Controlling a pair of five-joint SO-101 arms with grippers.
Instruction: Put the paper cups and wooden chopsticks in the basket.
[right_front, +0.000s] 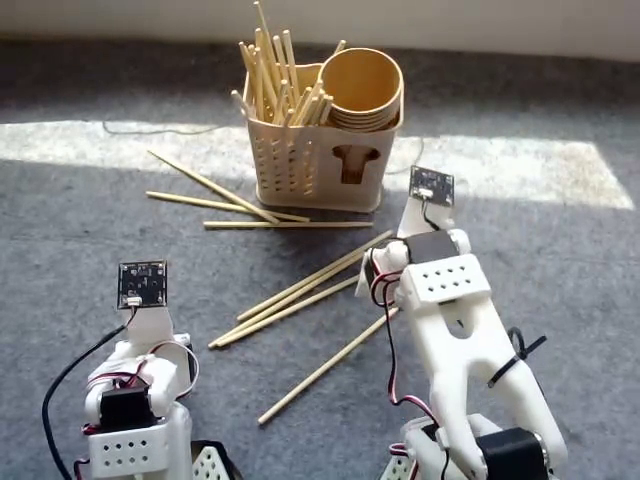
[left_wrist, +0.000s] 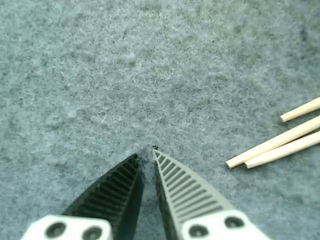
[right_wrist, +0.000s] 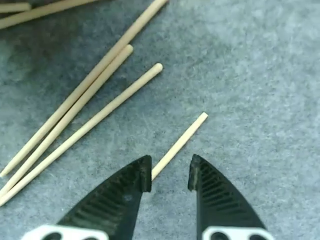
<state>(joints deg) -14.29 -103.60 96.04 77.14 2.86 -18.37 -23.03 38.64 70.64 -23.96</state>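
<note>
Pointing down, left gripper: at the near left over grey carpet; its fingers are clenched tip to tip with nothing between them; three chopstick ends lie near it, not touching.
Left arm: white with black motors; folded low at the near left edge.
Loose chopsticks: three lie flat on the carpet, left of and just in front of the basket.
Basket: cream, slotted, upright at the far centre; two compartments.
Bundled chopsticks: standing on end in the basket's left compartment; tips fan out above the rim.
Paper cups: a nested tan stack, upright in the basket's right compartment.
Middle chopsticks: three lie nearly parallel on the carpet between the arms, slanting toward the basket.
Single chopstick: alone on the carpet, nearer the front; it slants up to the right arm.
Right gripper: released, fingers spread; low over the carpet; the single chopstick runs through the gap and under one fingertip; nothing grasped.
Right arm: white; stretched forward at the near right.
</note>
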